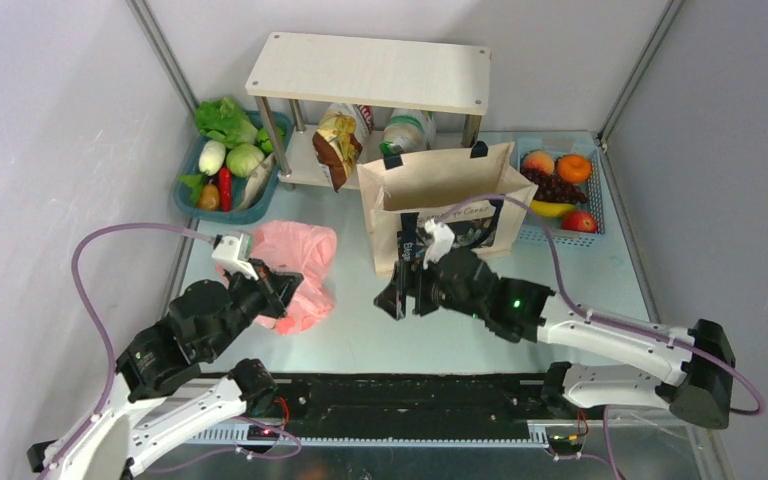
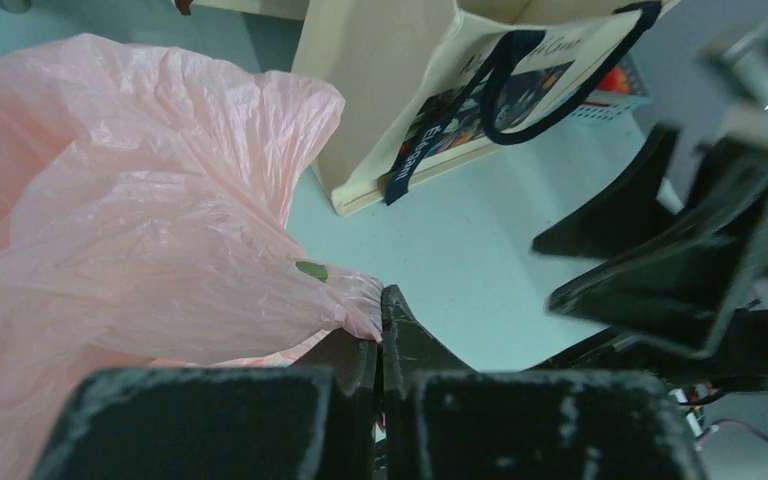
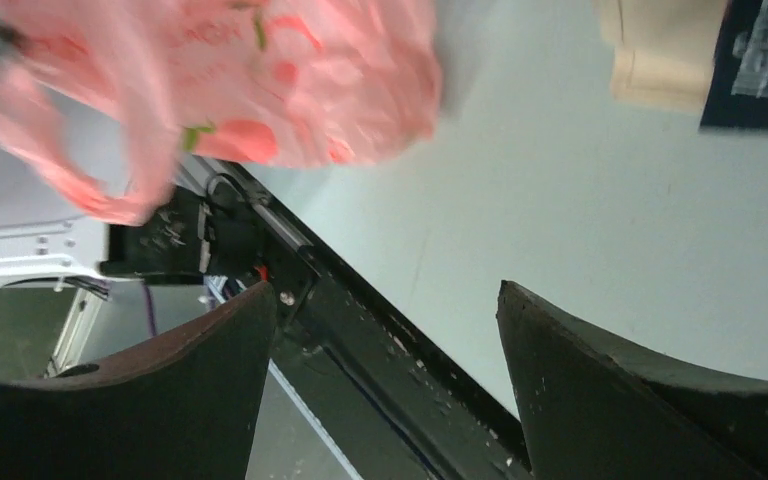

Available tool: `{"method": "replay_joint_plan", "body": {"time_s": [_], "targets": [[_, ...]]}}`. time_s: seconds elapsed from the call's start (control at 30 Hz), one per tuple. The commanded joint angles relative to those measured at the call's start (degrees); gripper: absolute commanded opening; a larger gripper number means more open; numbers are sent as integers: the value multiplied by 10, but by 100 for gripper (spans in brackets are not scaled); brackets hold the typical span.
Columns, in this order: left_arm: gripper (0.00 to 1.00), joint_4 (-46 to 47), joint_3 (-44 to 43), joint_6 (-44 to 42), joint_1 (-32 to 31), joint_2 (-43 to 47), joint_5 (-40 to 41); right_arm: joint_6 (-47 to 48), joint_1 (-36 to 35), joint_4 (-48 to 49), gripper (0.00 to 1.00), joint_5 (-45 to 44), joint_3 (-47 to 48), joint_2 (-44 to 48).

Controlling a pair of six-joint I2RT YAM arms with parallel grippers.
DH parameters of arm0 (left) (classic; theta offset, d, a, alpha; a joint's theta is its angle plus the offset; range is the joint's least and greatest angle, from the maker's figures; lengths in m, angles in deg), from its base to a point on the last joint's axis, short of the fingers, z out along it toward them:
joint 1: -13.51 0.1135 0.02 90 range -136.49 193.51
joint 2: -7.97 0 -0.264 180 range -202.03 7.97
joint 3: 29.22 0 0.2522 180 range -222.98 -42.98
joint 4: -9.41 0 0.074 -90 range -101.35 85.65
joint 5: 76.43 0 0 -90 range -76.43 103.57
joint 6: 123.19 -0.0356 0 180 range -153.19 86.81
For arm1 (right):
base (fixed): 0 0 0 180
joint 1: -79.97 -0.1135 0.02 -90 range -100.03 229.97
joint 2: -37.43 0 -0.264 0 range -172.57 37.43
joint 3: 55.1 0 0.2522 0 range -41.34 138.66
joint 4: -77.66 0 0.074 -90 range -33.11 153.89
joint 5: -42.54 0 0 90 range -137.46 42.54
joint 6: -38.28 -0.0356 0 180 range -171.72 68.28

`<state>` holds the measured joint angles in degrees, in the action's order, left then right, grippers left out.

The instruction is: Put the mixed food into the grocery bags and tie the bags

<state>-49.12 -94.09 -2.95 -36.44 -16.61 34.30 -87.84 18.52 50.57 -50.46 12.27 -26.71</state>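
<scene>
Pink bag centre-left, edge pinched in my left gripper; right gripper wide, empty. Fruit in basket upper right.

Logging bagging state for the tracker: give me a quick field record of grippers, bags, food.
left gripper: shut, pinching the pink bag
right gripper: open, empty, near side of tote
pink bag: crumpled, left of tote
tote: upright, mouth open
fruit: in blue basket, right of tote
vegetables: in teal basket, rear left
</scene>
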Motion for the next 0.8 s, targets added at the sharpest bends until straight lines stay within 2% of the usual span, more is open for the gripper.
{"method": "replay_joint_plan", "body": {"time_s": [0.0, 0.07, 0.33, 0.43, 0.6, 0.77], "targets": [[0, 40, -1, 33, 3, 30, 7, -131, -62, 159, 85, -142, -85, 13], [0, 47, 9, 42, 4, 41, 3, -168, -86, 225, 85, -154, -125, -20], [0, 73, 29, 90, 4, 70, -31, -288, -124, 433, 89, -161, -130, -213], [0, 77, 28, 100, 3, 76, -44, -297, -124, 522, 89, -154, -128, -278], [0, 82, 24, 116, 4, 84, -53, -268, -111, 535, 90, -118, -83, -344], [0, 86, 18, 129, 3, 82, -54, -229, -101, 463, 90, -96, -14, -385]]}}
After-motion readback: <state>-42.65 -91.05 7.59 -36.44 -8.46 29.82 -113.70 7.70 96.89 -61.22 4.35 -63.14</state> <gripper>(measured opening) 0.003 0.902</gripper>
